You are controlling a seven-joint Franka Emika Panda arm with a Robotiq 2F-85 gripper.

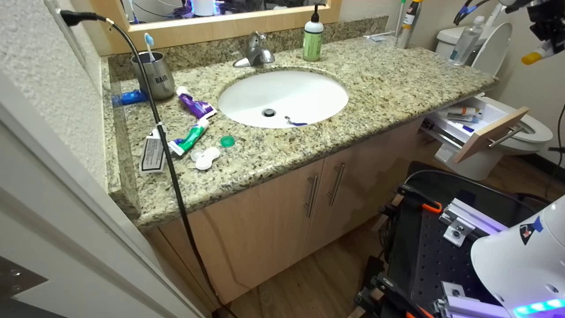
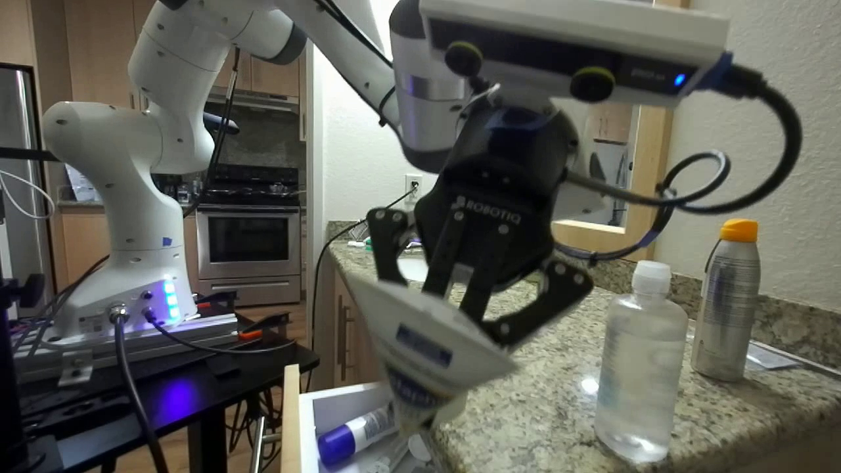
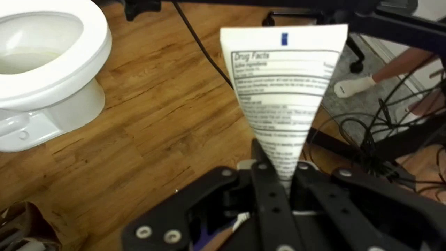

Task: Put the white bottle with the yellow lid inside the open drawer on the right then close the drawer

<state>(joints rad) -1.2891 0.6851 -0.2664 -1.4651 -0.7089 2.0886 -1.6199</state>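
Robotiq gripper [image 3: 283, 167], black and lettered "ROBOTIQ", has both fingers clamped on the white bottle [image 2: 424, 368], held in the air higher than the drawer [image 1: 481, 138]; whether it is straight over the drawer cannot be told. A granite counter [image 1: 397, 79] stretches away from the drawer, which juts out from beneath its edge. Near the drawer stands a toilet [image 3: 99, 38]. A clear bottle [image 2: 640, 374] is on the counter near the drawer; well apart from the drawer, a steel cup [image 1: 156, 81] reads "BAIR". The white bottle slants along its long axis: broad flat end uppermost, lid end pointing down, crossing in front of the drawer in an exterior view. In the wrist view its label reads "Drug Facts" above blurred print and ruled lines; another face has blue patches and letters like "taph". White and wedge-shaped, it narrows toward the yellow lid [image 1: 532, 58].
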